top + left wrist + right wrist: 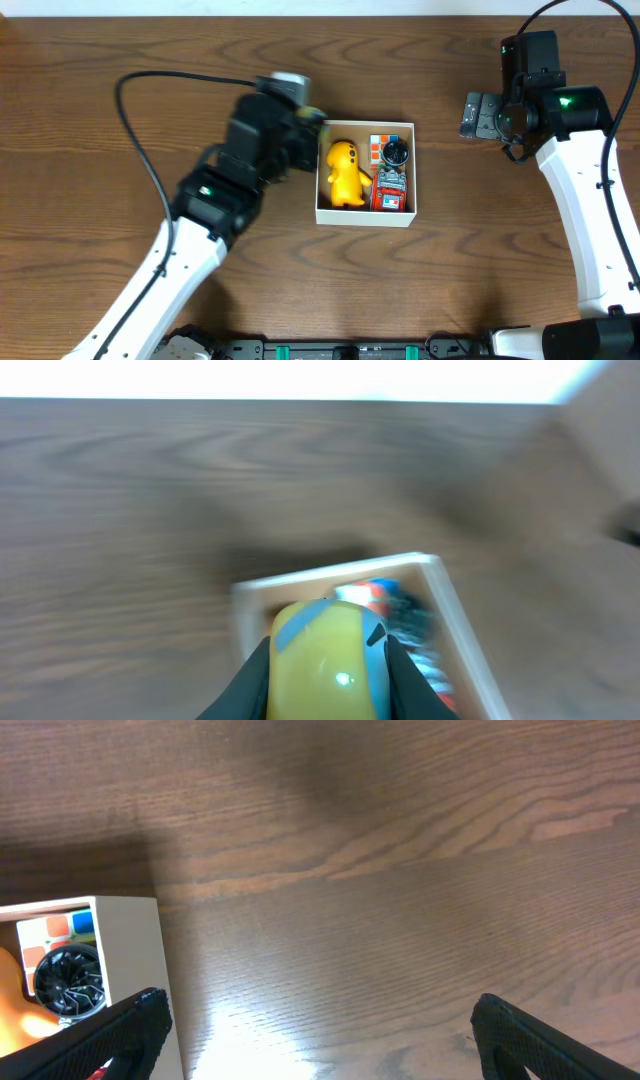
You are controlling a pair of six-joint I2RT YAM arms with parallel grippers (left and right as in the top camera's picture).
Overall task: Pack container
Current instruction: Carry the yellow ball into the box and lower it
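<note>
The white-walled container (365, 218) sits mid-way across the wooden table (100, 60). Inside it, a yellow toy figure (345, 172) lies on the left and a red toy (392, 168), a colored cube and a black round object on the right. The left gripper (310, 128), blurred, hangs at the container's upper-left corner, with a yellowish object (314, 113) at its tip. The right gripper (478, 115) is well apart to the right.
</note>
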